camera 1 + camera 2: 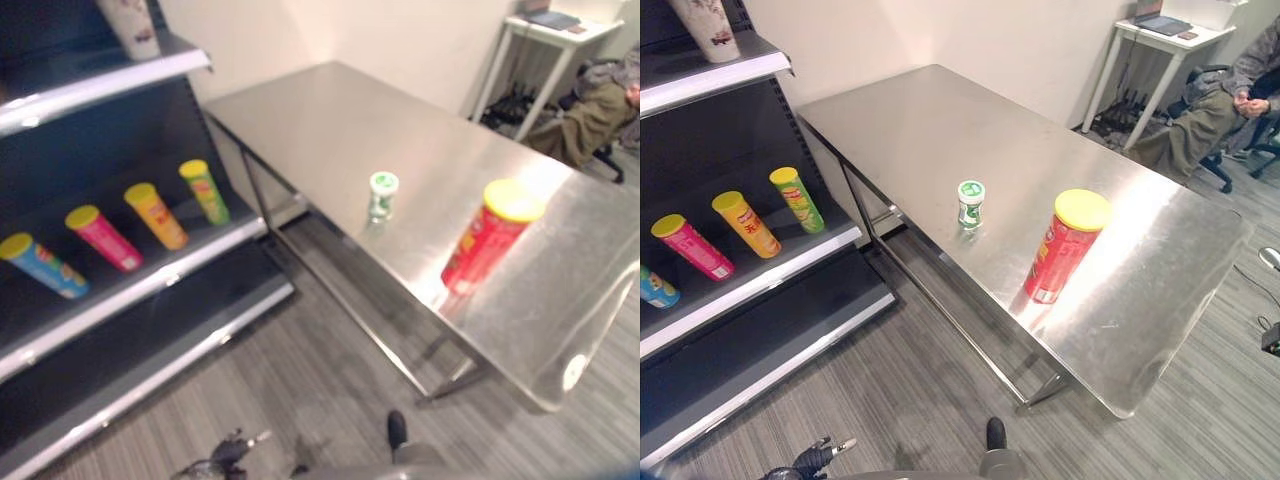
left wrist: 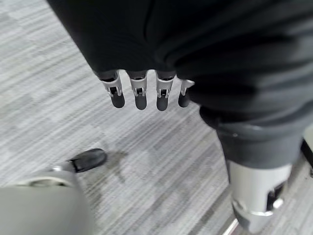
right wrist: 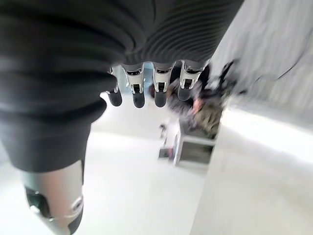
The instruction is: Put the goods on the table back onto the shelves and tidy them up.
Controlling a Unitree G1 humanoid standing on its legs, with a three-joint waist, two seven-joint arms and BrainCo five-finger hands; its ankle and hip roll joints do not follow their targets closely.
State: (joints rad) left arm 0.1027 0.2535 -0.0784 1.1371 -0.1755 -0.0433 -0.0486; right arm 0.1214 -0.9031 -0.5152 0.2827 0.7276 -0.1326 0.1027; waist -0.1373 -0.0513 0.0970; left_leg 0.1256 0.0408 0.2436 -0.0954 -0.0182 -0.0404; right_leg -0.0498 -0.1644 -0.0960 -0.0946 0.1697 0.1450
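Worktop: steel, long, just beside the shelves.
Shelves: dark, carrying a row of tilted tubes, pink, orange, green.
Red canister: yellow lid, upright on the worktop near its front edge.
Small green-lidded jar: upright, near the canister.
Left hand: fingers relaxed, empty, above the floor.
Right hand: fingers relaxed, empty.

A person sits on a chair in the far corner, just beside a small white side table against the wall. Grey striped carpet covers the floor, and a cream wall stands behind.
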